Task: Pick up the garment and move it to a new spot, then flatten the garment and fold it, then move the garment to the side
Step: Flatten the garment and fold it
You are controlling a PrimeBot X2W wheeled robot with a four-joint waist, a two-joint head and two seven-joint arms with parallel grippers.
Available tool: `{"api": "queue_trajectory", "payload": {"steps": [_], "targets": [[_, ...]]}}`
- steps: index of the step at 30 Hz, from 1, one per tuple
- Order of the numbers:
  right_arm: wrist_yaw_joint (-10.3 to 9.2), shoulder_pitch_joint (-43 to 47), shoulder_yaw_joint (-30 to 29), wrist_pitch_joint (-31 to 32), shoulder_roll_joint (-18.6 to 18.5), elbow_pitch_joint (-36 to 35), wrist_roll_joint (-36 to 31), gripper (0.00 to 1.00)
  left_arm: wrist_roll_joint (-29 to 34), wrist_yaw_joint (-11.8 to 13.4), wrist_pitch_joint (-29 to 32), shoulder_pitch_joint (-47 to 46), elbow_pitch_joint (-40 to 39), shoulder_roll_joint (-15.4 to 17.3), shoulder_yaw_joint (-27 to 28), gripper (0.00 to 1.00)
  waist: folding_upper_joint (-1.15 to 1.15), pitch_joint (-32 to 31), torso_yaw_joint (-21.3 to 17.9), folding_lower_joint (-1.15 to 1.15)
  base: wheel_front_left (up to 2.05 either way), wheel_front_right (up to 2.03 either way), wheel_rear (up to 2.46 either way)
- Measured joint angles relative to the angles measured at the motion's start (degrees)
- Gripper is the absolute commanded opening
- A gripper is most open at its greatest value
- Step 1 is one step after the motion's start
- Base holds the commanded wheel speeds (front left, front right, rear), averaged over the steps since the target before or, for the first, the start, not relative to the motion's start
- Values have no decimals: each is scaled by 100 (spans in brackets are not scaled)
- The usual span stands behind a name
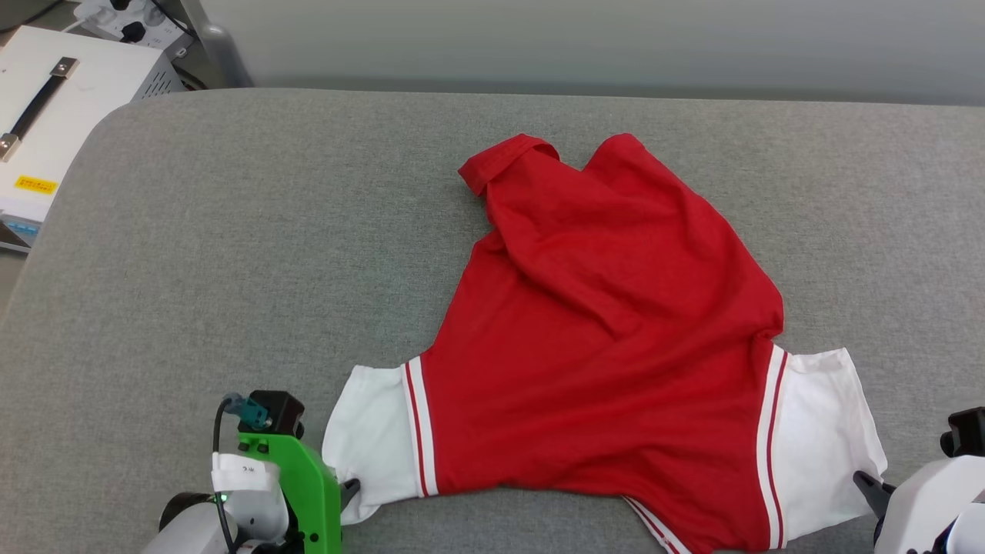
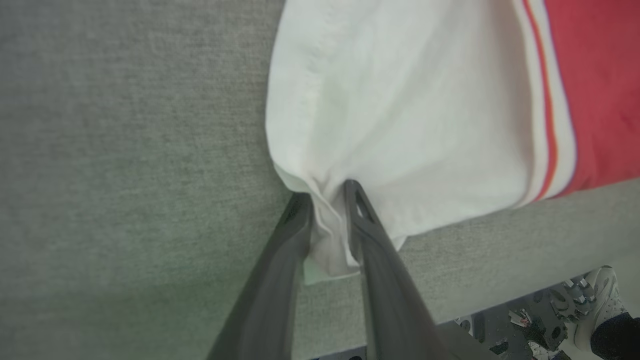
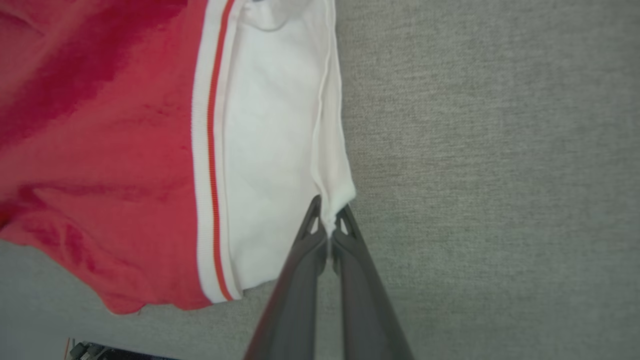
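Grey fabric tabletop, rounded at its far-left corner. On it, right of centre, red T-shirt with white sleeves and striped trim, rumpled, sleeves nearest the robot. Left gripper pinching the bunched corner of the left sleeve, cloth puckered there. Right gripper pressed together on the right sleeve's edge.
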Motion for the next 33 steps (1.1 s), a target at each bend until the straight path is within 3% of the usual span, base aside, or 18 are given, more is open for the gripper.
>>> {"api": "queue_trajectory", "payload": {"steps": [5,9,18,25,27,33], "targets": [[0,-22,-64,-140,-14,3,7,0,-9,-142,-107,-70,163,-129,-32,0,0,-34,16,0,0,0,0],[0,-103,-119,-437,-109,-114,-1,0,131,-114,-570,-57,69,-130,14,0,0,-117,53,0,0,0,0],[0,-573,-148,-856,-232,-630,-98,0,816,391,-1712,-291,-1200,207,581,0,0,-329,113,0,0,0,0],[0,-1798,-94,-1099,-218,-695,-193,0,1168,711,-2136,-1252,-1624,204,969,0,0,-420,49,0,0,0,0],[0,-2245,-21,-1226,-235,-584,-337,0,1310,691,-2240,-1689,-1545,102,972,0,0,-404,27,0,0,0,0],[1,-3728,76,-1738,-274,57,-598,0,1464,318,-2718,-3134,-800,-318,982,0,0,-218,-18,0,0,0,0]]}}
